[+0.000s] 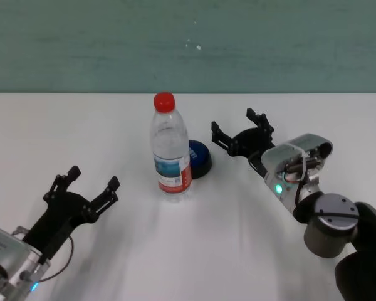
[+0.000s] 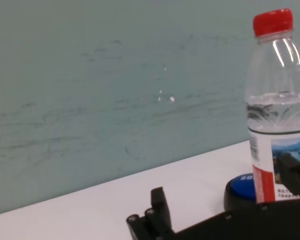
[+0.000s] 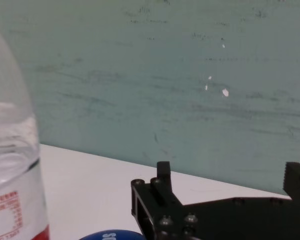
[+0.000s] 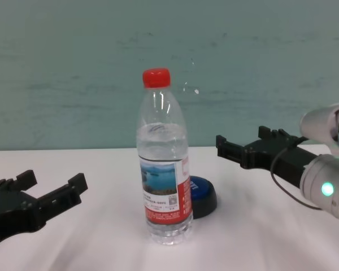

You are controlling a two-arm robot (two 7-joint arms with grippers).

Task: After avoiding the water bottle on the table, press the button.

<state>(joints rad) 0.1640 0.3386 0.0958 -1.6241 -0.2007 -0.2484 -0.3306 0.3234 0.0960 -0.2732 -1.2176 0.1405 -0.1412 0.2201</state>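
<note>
On the white counter (image 1: 62, 125) our water bottle (image 1: 171, 150) stands upright, the blue button (image 1: 199, 159) just behind it. Our right pincer (image 1: 241, 130) hovers released beside the button; our left pincer (image 1: 84, 182) waits released, well apart.

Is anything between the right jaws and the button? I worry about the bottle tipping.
Nothing visible. The right gripper hovers open just right of the button, with bare table between. The bottle stands on the button's other side, toward the parked, open left gripper.
</note>
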